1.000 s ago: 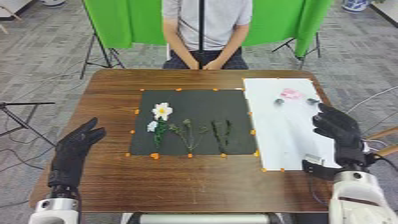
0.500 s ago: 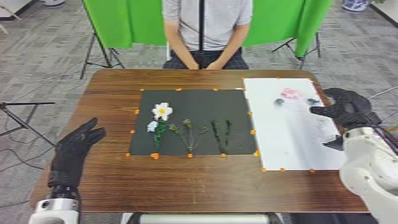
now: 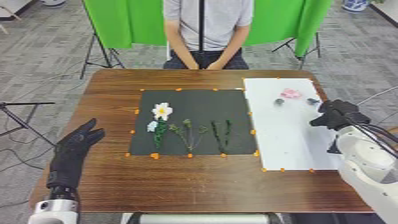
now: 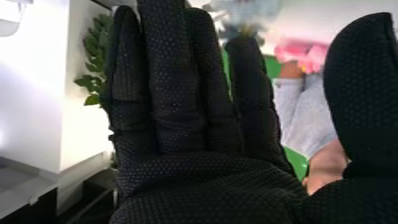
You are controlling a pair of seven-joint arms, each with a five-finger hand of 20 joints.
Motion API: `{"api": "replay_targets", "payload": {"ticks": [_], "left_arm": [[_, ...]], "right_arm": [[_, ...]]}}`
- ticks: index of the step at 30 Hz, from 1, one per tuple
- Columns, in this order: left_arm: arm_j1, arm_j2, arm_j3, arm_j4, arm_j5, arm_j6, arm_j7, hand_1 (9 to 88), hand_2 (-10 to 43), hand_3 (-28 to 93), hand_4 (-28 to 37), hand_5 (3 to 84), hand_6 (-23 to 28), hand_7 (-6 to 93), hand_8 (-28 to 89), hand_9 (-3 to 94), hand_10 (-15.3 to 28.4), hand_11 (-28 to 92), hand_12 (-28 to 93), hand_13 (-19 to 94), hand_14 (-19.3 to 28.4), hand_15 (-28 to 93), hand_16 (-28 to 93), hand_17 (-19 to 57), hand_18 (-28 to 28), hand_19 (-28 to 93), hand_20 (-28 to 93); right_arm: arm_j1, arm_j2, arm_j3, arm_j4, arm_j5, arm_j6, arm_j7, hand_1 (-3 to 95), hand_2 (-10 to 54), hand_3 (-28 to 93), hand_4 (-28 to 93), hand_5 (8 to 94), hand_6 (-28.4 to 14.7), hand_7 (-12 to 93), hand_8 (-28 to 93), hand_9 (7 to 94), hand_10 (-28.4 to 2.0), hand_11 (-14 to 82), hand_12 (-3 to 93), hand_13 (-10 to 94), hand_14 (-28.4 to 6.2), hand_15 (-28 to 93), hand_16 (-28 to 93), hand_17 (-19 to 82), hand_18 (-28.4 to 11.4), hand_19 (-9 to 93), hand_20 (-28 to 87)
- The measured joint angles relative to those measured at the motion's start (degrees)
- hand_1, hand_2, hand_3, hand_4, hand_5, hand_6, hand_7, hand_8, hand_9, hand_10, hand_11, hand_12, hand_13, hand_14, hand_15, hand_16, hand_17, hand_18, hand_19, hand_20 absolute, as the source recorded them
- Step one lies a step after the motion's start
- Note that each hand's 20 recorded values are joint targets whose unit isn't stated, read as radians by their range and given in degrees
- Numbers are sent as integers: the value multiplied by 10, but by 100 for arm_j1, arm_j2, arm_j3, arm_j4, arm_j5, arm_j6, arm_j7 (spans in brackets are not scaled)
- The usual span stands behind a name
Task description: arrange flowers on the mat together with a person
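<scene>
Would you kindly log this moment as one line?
right hand open | left hand open | white flower on dark mat | pink flower on white sheet

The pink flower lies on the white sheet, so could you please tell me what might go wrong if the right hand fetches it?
The right hand might knock the small blue-grey piece that lies between it and the pink flower. Later, over the black mat, a low pass could shift the stems lying there.
</scene>
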Motion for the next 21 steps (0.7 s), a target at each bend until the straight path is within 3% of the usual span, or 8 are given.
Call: {"api": "replay_targets", "payload": {"ticks": [8,9,14,17,21], "left_arm": [[-1,1,-2,-1,0,-1,-8,258,-95,679,-279,456,63,57,-55,479,142,156,109,387,171,111,6,97,115,24,195],[-1,1,-2,-1,0,-1,-8,258,-95,680,-278,456,63,57,-55,479,142,156,109,388,171,111,6,97,115,24,195],[-4,3,-3,-1,0,-1,-5,259,-95,680,-278,457,62,58,-55,479,141,156,109,388,170,111,6,97,115,24,195],[-4,3,-3,-1,0,0,-1,259,-95,680,-277,456,62,58,-55,479,142,157,109,387,171,111,6,97,115,24,195],[-2,1,-3,-2,0,3,0,261,-95,680,-276,456,62,58,-56,479,142,157,109,386,170,110,6,97,115,24,195]], "right_arm": [[9,-6,-175,80,-33,-88,40,449,-95,701,-256,630,42,181,-116,783,-115,172,181,884,-47,282,249,552,-129,741,281],[21,-6,-189,81,-37,-54,51,473,-95,685,-264,653,43,184,-91,803,-108,152,214,899,-40,285,256,562,-126,756,270],[163,5,-469,204,-46,539,116,607,-95,570,-242,793,36,199,39,917,-72,56,330,936,-16,361,257,609,-110,820,237],[226,6,-697,273,-30,983,147,623,-95,576,-242,819,34,200,50,931,-70,64,337,937,-9,391,245,620,-108,835,232],[221,0,-699,213,25,1056,187,630,-95,579,-241,835,31,199,52,936,-72,81,340,937,-7,406,239,626,-106,843,227]]}}
